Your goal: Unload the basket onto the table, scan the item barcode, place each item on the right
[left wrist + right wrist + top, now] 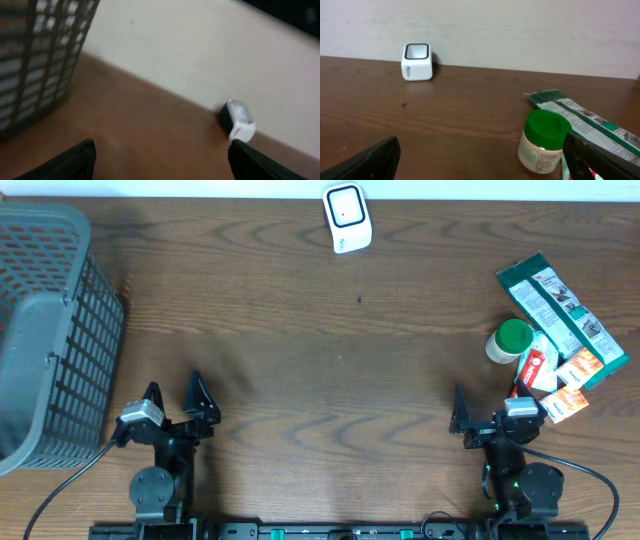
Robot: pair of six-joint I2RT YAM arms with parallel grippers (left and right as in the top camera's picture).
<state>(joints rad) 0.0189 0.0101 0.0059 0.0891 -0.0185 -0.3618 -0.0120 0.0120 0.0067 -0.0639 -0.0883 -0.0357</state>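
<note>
Currently the left gripper and right gripper are held spread and empty; the green-lidded jar is stood upright by the right edge of the table, just ahead of the nearer right gripper.

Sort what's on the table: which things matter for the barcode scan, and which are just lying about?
For the job: white scanner at the far edge; candidate items on the right: green-lidded jar, green packet, orange boxes.
Lying about, as far as this shows: grey basket on the left.
</note>
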